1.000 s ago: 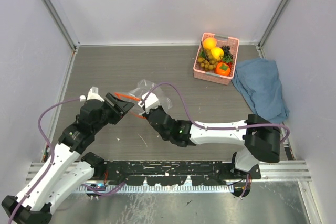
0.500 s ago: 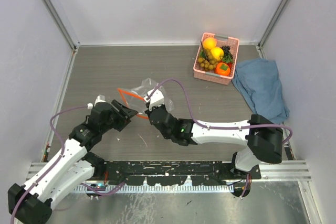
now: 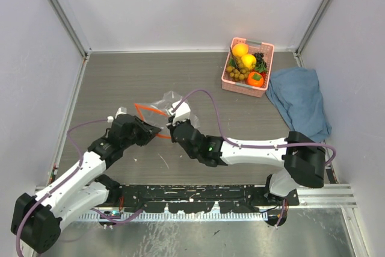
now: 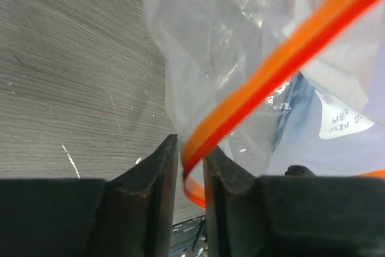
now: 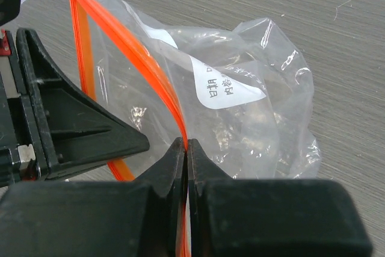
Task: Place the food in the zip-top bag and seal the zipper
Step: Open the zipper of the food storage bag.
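l gripper & r gripper each clamped on zipper, spreading bag mouth for loading; fruit sits in basket, far rt, none bagged.

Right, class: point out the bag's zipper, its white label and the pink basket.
zipper (image 5: 138, 55): right wrist view, mid-length of the orange strip.
white label (image 5: 225, 85): right wrist view, its printed middle.
pink basket (image 3: 240, 89): top external view, near wall.
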